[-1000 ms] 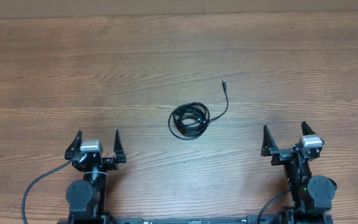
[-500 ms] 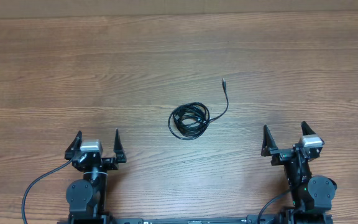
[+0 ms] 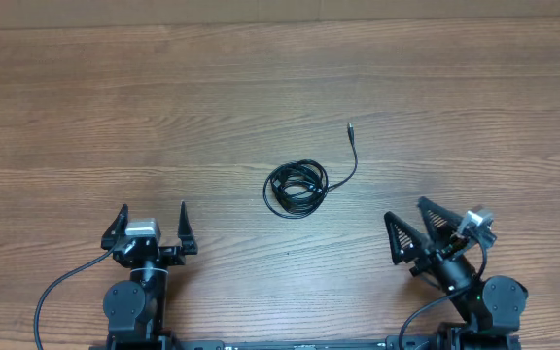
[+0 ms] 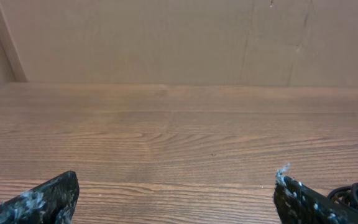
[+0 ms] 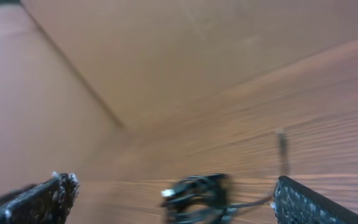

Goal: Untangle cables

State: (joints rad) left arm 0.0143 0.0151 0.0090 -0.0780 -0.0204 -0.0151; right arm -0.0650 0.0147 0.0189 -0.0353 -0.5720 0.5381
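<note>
Cables [image 3: 296, 189] lay as one tight coil mid-desk [image 3: 115, 107], with one loose tail running up-right to a plug end [image 3: 349, 126]. Left jaws were fully open and empty, near the desk's front edge, well apart from the coil. Right jaws were likewise wide open and empty, angled twd the coil, not touching.

Risks, as judged: pinching several strands at once would lift the whole bundle w/o loosening it. Pulling the tail w/o pinning the coil could tighten loops. Right wrist view was blurred, so aim may suffer.
</note>
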